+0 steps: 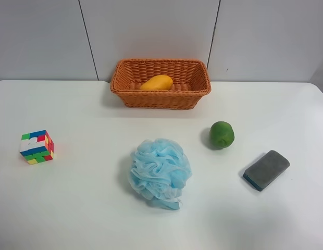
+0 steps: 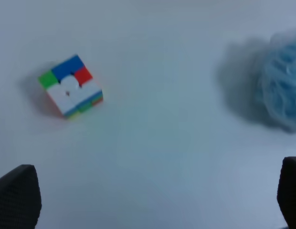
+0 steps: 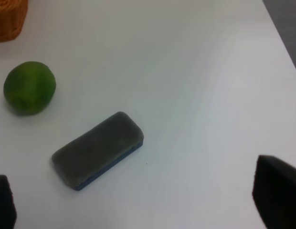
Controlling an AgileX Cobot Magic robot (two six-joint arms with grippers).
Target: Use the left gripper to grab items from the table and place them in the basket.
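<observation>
Mango (image 1: 157, 82) inside wicker basket (image 1: 160, 97)

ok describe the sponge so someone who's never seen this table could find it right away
On the white table, start at the wicker basket by the wall and come forward past the round green fruit. Just beyond it lies the sponge, flat and rectangular. It alone is grey, with a thin blue base.

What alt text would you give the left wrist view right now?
A multicoloured puzzle cube sits on the white table, with a light blue bath pouf blurred at the frame's edge. The left pincer is open, holding nothing; only its two dark fingertips show.
</observation>
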